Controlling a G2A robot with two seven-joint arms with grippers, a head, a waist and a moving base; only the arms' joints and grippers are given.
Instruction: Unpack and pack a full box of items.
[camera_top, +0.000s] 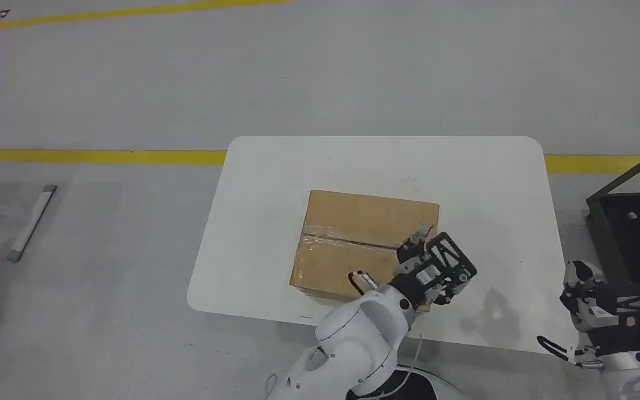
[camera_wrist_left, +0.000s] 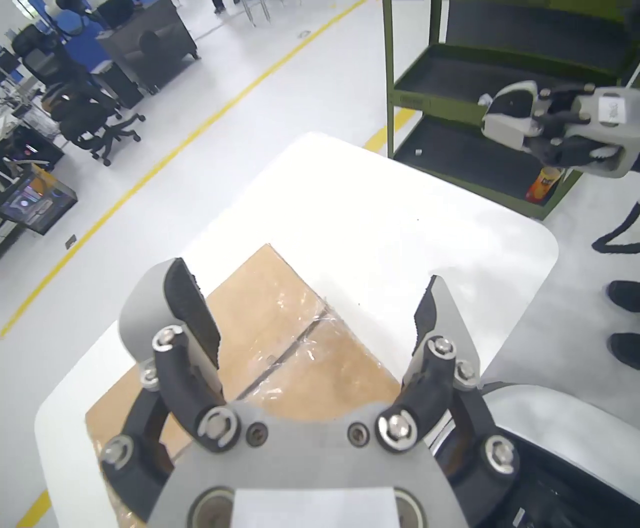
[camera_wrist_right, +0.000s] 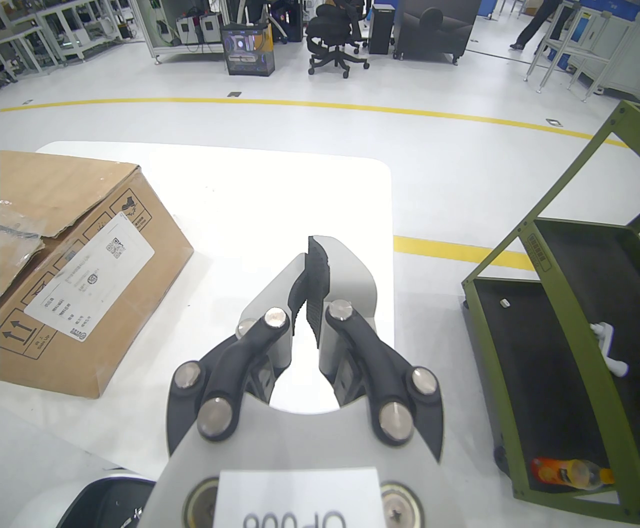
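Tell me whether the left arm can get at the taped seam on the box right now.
Probably yes: the left gripper hangs open just above the box, the seam lies right under it, and nothing sits between.

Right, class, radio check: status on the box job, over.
Left tool open, above the box, near edge. Right tool shut, between table and cart. Box taped shut, unopened. Nothing in the way.

Taped matt cardboard box (camera_top: 360, 245)
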